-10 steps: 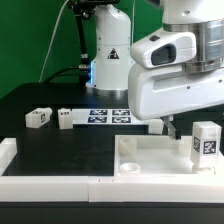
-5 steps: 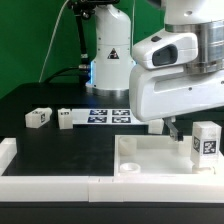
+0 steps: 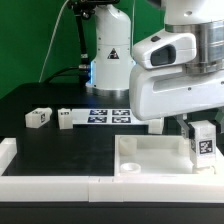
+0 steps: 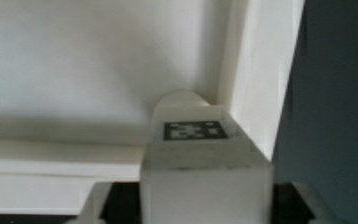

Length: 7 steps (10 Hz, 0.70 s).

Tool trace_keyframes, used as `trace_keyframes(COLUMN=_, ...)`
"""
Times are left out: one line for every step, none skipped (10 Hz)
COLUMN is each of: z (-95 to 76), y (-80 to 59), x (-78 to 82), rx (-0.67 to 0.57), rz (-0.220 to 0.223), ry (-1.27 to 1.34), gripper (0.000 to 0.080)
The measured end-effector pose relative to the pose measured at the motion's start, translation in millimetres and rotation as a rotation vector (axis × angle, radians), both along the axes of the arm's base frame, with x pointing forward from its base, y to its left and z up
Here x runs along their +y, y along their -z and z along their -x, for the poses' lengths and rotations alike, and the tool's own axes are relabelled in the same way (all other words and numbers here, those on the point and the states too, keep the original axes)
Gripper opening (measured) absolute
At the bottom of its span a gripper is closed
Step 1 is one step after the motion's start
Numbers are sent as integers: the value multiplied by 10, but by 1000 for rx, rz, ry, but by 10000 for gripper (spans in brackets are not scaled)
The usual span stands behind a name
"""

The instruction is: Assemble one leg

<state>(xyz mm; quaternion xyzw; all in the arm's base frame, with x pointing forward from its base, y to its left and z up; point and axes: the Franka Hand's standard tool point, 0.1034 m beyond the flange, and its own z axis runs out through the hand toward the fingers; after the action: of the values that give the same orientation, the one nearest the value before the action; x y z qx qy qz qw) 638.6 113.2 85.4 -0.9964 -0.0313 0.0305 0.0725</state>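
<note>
Front rail: a low white rail (image 3: 50,186) runs along the near edge of the black table (image 3: 70,145). At the exterior view's left it turns back into a short side rail (image 3: 8,150).
Tray: a large white tray-like part (image 3: 155,158) lies just beyond the rail, on the exterior view's right. It shows one round socket at its near-left corner (image 3: 129,168) and another at its far-left corner (image 3: 127,143).
The leg: the leg (image 3: 204,143) (image 4: 197,160) is a small white block standing upright at the tray's right end. Its black-and-white tag faces the exterior camera. In the wrist view it is at an inner corner of the tray. Whether its foot rests on the tray floor or is just above it cannot be told.
Gripper: the gripper (image 4: 197,200) comes down on the leg from above, with a dark finger (image 3: 186,127) showing on each side of the leg's top. In the wrist view the jaws lie against the leg's two sides with no gap, so they are clamped on it.
Arm: the bulky white arm housing (image 3: 175,80) hangs over the tray.
Spare blocks: two small white tagged blocks (image 3: 39,117) (image 3: 65,118) sit near each other but apart, on the far-left part of the table.
Marker board: the marker board (image 3: 110,115) lies flat just to the right of the blocks, in front of the robot base (image 3: 108,55).
Backdrop: a green curtain (image 3: 30,40) is farthest back.
</note>
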Motion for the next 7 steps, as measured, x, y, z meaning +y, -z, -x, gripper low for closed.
trace_keyframes(z=1, y=0, x=5, rx=18, rz=6, ry=122, gripper=290)
trace_keyframes(z=2, y=2, x=5, rx=25, rz=8, ry=166, gripper=290)
trace_keyframes(z=-3, y=14, x=-6, rx=47, rz=-4, ry=296, gripper=290)
trace_keyframes(z=-7, y=18, x=-12, rx=70, rz=-9, ry=453, gripper=290)
trace_keyframes(z=-12, y=19, x=-5, rx=87, rz=-1, ry=577, gripper=290)
trace_keyframes(z=-15, y=22, x=-1, rx=106, rz=11, ry=718, gripper=290)
trace_keyframes(z=-18, y=23, x=3, rx=117, rz=19, ry=805, gripper=290)
